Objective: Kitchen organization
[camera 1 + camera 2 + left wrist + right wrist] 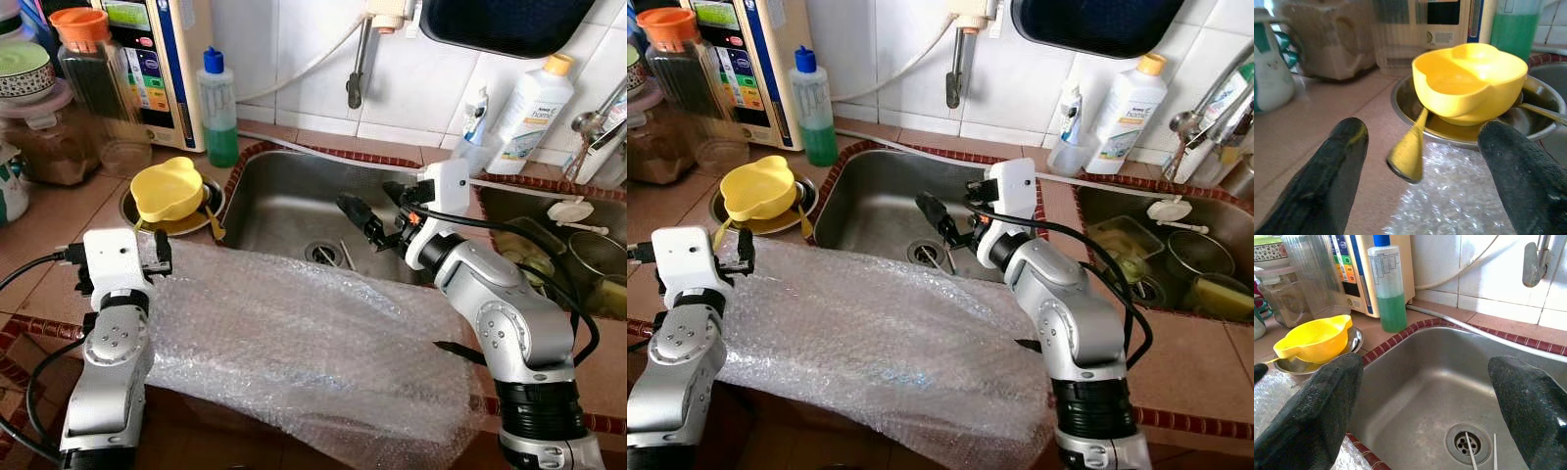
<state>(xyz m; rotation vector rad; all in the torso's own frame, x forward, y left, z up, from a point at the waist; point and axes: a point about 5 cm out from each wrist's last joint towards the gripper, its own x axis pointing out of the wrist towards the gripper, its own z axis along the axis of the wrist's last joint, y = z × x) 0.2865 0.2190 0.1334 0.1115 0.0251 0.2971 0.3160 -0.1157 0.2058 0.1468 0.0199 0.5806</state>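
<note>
A yellow bowl (167,188) sits in a shallow steel dish (212,197) on the counter left of the sink (284,201). A yellow spoon (1406,152) leans out of the dish toward a large sheet of bubble wrap (294,333), which is spread over the counter's front edge. My left gripper (157,255) hovers at the wrap's far left corner. It is open and empty, pointing at the bowl. Above the sink's right half, my right gripper (364,221) is open and empty, aimed across the basin near the drain (321,253).
A green soap bottle (217,108) and a water appliance (157,59) stand behind the bowl, with jars (83,69) and a mug (1271,73) to the left. A tap (356,73) hangs over the sink. A second basin (549,255) with dishes lies right, and a white bottle (529,113) stands behind it.
</note>
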